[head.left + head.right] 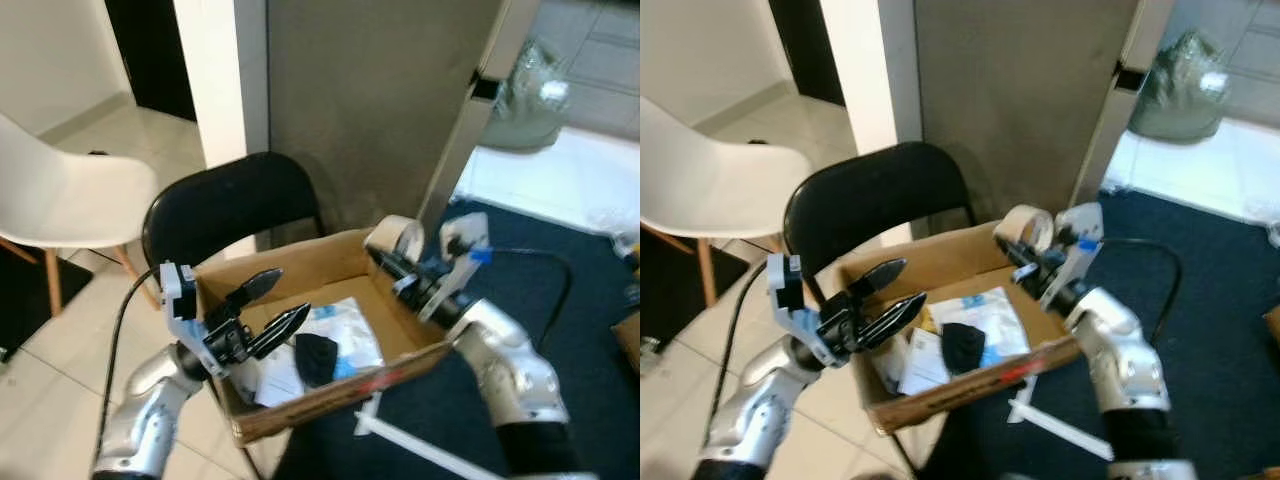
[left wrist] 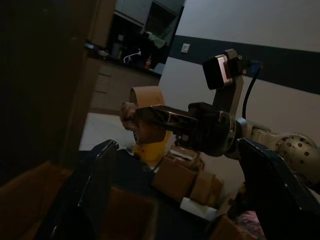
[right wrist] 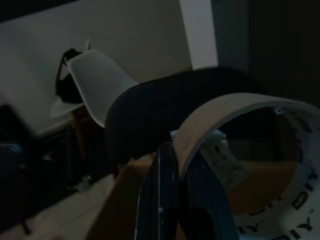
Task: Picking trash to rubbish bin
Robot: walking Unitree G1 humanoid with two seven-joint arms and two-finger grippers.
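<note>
An open cardboard box [image 1: 335, 392] sits on a black chair [image 1: 235, 205] and holds white papers [image 1: 345, 330] and a crumpled black item [image 1: 317, 357]. My right gripper [image 1: 385, 262] is shut on the wall of a roll of tape [image 1: 396, 236], held just above the box's far right corner. In the right wrist view the tape roll [image 3: 240, 150] is pinched between the black fingers [image 3: 167, 200]. My left gripper [image 1: 283, 300] hovers open over the box's left side, holding nothing. The left wrist view looks across the box at the tape roll [image 2: 147, 122].
A white chair [image 1: 60, 195] stands to the left on the tiled floor. A dark blue rug [image 1: 570, 300] lies to the right, with white strips [image 1: 420, 445] on it near the box. A clear plastic bag [image 1: 530, 95] sits at the back right, past a grey wall panel [image 1: 370, 100].
</note>
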